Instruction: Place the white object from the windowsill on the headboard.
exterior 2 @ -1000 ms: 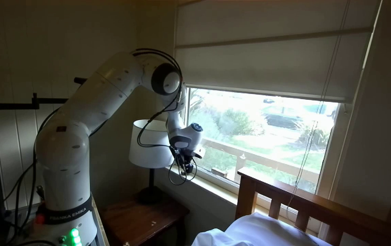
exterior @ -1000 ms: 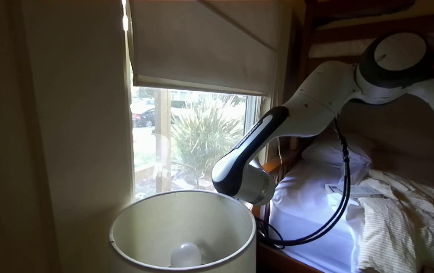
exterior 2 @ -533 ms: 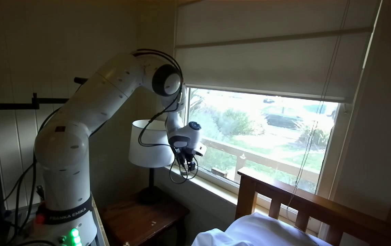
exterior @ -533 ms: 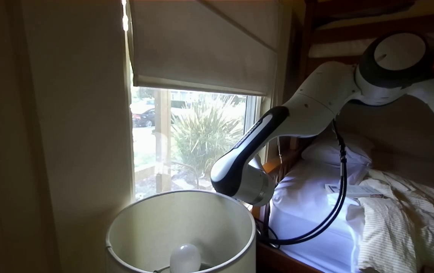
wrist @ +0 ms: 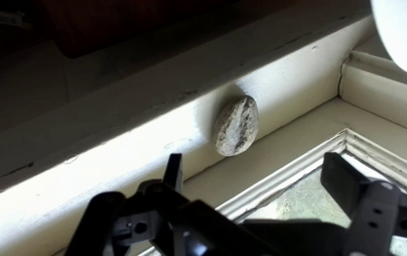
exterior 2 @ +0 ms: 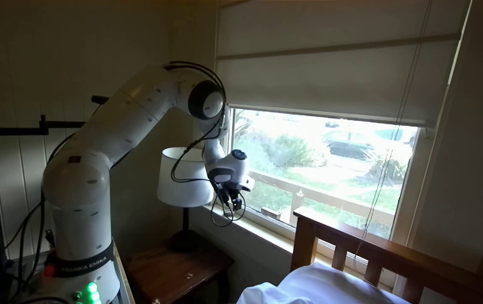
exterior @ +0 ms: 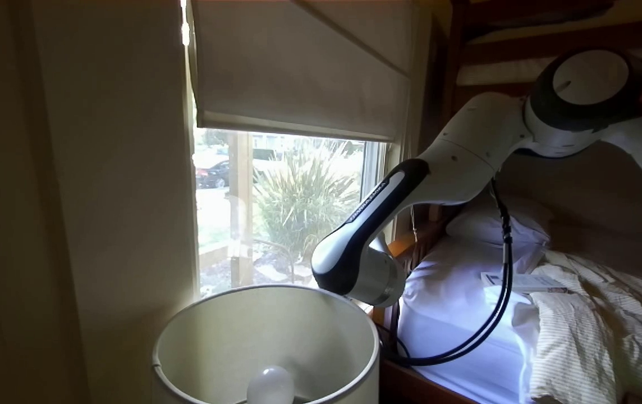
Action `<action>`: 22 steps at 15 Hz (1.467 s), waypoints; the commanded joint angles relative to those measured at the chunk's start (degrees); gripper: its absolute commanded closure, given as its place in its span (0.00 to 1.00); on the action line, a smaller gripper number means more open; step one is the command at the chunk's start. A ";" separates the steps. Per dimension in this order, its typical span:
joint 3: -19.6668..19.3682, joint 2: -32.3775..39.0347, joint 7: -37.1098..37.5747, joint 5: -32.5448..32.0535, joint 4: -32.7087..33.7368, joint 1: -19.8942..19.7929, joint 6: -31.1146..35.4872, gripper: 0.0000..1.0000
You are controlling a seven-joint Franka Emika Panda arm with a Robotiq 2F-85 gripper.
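The white object (wrist: 237, 126) is an oval, stone-like piece with grey-brown streaks. It lies on the windowsill (wrist: 281, 85) in the wrist view, near the window corner. My gripper (wrist: 251, 165) is open and empty, its fingers wide apart. The object shows beyond the fingertips, not between them. In an exterior view my gripper (exterior 2: 235, 202) hangs above the far end of the windowsill (exterior 2: 262, 233), beside the lamp; the object cannot be made out there. The orange-brown headboard (exterior 2: 351, 233) stands further along the window; part of the headboard (exterior: 405, 244) shows behind my arm.
A table lamp with a white shade (exterior 2: 182, 185) stands on a wooden nightstand (exterior 2: 169, 270) close beside my wrist; I cannot tell if they touch. The shade (exterior: 186, 336) also fills the front of an exterior view. Blind cords (exterior 2: 378, 185) hang by the headboard. Cables loop below my wrist.
My hand has tilted and risen slightly. The lampshade has shifted a little to the left in both exterior views, and its bulb has moved too.
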 commanded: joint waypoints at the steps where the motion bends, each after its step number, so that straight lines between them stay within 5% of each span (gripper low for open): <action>1: -2.68 2.79 2.93 -6.77 1.05 3.57 2.22 0.00; 2: -3.96 2.77 4.06 -8.12 1.30 4.57 1.71 0.00; 3: -0.78 0.75 3.31 -7.37 -0.04 0.38 0.18 0.00; 8: -2.15 1.96 4.07 -9.03 0.26 2.07 1.53 0.00; 15: 1.39 2.79 5.49 -8.96 2.33 -2.46 5.18 0.00; 22: 4.70 8.75 0.68 -16.21 6.75 -6.31 2.52 0.00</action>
